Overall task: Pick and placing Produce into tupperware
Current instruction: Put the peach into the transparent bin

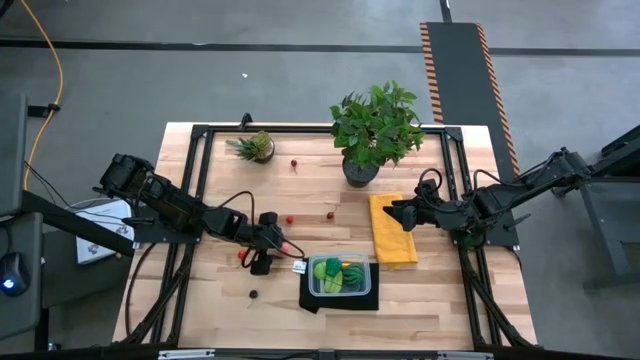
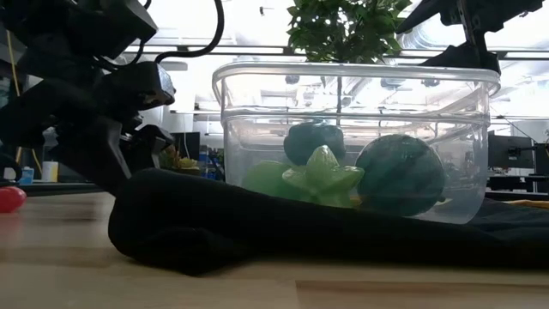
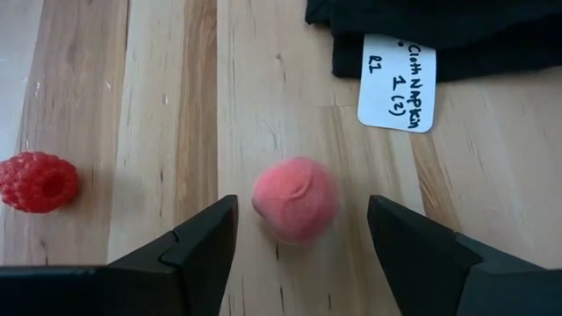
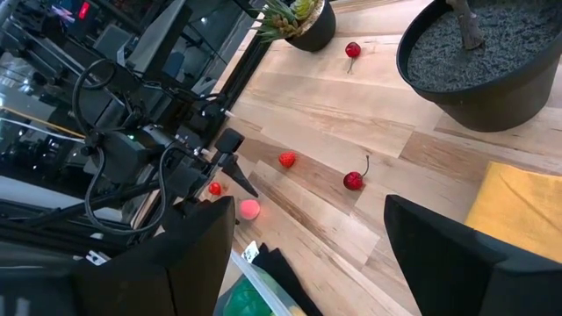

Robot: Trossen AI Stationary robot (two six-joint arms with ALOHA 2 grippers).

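Left gripper point(image 3: 299, 241) spread wide around pink produce point(image 3: 296, 199), right gripper point(image 4: 307, 254) apart, tupperware point(image 4: 263, 294) in full view.

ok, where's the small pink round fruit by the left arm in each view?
High: small pink round fruit, left of the clear plastic container.
Low: not visible.
Left wrist, between the open left tool's fingers.
Right wrist.
Shared landmark: black cloth.
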